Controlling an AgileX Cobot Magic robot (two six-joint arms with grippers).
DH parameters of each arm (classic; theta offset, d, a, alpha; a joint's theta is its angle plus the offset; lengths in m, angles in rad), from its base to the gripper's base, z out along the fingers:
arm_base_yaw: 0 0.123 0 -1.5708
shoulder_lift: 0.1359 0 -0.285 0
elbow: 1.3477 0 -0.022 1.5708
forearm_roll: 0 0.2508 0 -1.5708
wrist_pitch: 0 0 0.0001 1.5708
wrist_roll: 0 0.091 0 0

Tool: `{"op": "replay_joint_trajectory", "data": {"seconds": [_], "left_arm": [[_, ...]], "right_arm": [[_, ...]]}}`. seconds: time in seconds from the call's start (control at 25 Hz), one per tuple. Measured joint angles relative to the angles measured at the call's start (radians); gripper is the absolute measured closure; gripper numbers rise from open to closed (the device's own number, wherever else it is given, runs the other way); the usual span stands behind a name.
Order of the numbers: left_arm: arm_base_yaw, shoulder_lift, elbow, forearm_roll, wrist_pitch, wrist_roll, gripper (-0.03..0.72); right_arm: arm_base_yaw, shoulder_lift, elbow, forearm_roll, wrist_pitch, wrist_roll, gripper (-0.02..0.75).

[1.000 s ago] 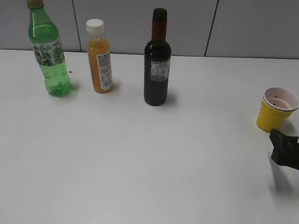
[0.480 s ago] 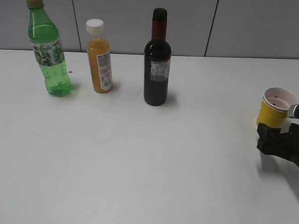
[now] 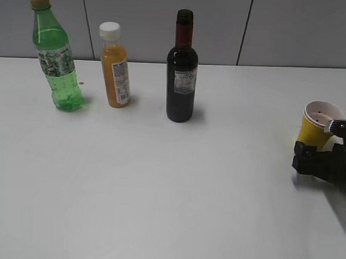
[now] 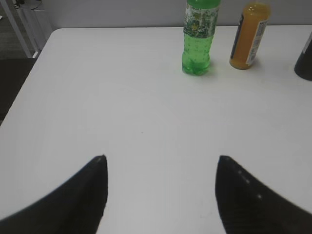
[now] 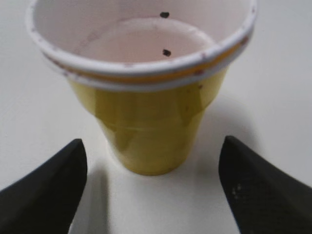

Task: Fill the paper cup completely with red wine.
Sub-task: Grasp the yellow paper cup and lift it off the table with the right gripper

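The yellow paper cup point(image 3: 318, 124) stands upright at the table's right edge, white inside with a few dark specks and no liquid; it fills the right wrist view point(image 5: 146, 122). My right gripper point(image 3: 311, 157) point(image 5: 153, 156) is open just in front of the cup, its fingertips wide on either side of the cup's base, not touching it. The dark red wine bottle point(image 3: 182, 69) with maroon neck foil and no cap stands upright at the middle back; only its edge shows in the left wrist view point(image 4: 305, 63). My left gripper point(image 4: 161, 168) is open and empty over bare table.
A green soda bottle point(image 3: 56, 58) point(image 4: 198, 39) and an orange juice bottle with a white cap point(image 3: 115, 67) point(image 4: 249, 34) stand upright at the back left. The white table point(image 3: 159, 186) ends at a grey wall behind. The table's left edge shows in the left wrist view.
My right gripper has moved left and toward the cup, from below and right of it to just in front of its base. Bottles and cup have not moved.
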Motion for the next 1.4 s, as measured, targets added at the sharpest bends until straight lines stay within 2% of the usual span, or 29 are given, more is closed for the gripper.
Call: {"op": "replay_joint_trajectory", "data": {"seconds": [0.12, 0.48, 0.76, 1.28, 1.4], "left_arm": [[0.0, 0.0, 0.0, 0.0, 0.0, 0.0, 0.169], [0.0, 0.0, 0.0, 0.0, 0.0, 0.0, 0.169], [0.0, 0.0, 0.0, 0.0, 0.0, 0.0, 0.169], [0.0, 0.0, 0.0, 0.0, 0.0, 0.0, 0.169], [0.0, 0.0, 0.0, 0.0, 0.0, 0.0, 0.169]], "right_arm": [[0.0, 0.026, -0.019, 0.004, 0.0, 0.0, 0.068], [0.0, 0.125, -0.08, 0.016, -0.092, 0.0, 0.074], [0.0, 0.188, -0.126, 0.016, -0.162, 0.0, 0.101], [0.0, 0.235, -0.219, 0.016, -0.162, -0.01, 0.145], [0.0, 0.236, -0.222, 0.014, -0.162, -0.011, 0.174]]}}
